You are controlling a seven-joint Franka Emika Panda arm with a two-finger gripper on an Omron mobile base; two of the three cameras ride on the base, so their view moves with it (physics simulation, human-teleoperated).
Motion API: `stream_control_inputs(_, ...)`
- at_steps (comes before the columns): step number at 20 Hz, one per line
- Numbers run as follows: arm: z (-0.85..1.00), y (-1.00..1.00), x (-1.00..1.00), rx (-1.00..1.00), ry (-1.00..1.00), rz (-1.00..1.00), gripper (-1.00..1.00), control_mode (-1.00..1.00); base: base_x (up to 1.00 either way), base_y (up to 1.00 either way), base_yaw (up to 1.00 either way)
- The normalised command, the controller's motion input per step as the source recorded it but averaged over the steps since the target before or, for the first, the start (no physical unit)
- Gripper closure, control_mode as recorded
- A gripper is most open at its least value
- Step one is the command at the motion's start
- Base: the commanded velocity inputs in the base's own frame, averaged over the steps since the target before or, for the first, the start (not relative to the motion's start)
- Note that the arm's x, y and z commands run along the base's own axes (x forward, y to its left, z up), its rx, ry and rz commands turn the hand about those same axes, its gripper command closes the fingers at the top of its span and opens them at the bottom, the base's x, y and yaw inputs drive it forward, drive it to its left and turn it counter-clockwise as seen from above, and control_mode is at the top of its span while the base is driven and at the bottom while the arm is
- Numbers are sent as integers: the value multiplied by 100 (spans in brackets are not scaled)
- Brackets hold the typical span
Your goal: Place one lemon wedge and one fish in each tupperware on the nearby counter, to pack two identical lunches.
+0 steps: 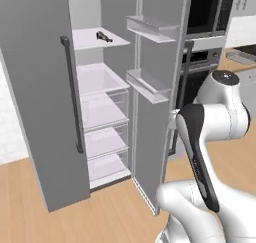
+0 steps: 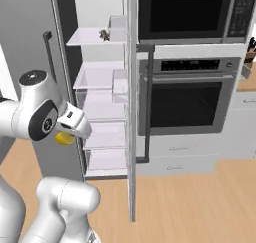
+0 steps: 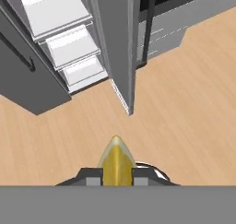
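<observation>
The gripper is closed on a yellow lemon wedge; a small dark fish remains on the fridge shelf, unpacked.

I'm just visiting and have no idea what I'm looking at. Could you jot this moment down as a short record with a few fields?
Place: simulated kitchen, wood floor
Fridge: right door open, left door shut, shelves and drawers showing
Fish: small dark one lying on the top shelf
Gripper: shut on a yellow lemon wedge, away from the fridge, over the floor
Wall oven: door closed, right of the fridge
Microwave: above the oven, closed
</observation>
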Motion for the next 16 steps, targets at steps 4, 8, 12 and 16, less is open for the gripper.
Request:
stream_control_inputs(4, 0, 0, 0, 0, 0, 0, 100, 100, -48, -100, -31)
stream_control_inputs(8, 0, 0, 0, 0, 0, 0, 100, 100, -2, -100, -43)
stream_control_inputs(12, 0, 0, 0, 0, 0, 0, 100, 100, 59, -100, -39)
stream_control_inputs(16, 0, 0, 0, 0, 0, 0, 100, 100, 100, -75, -19)
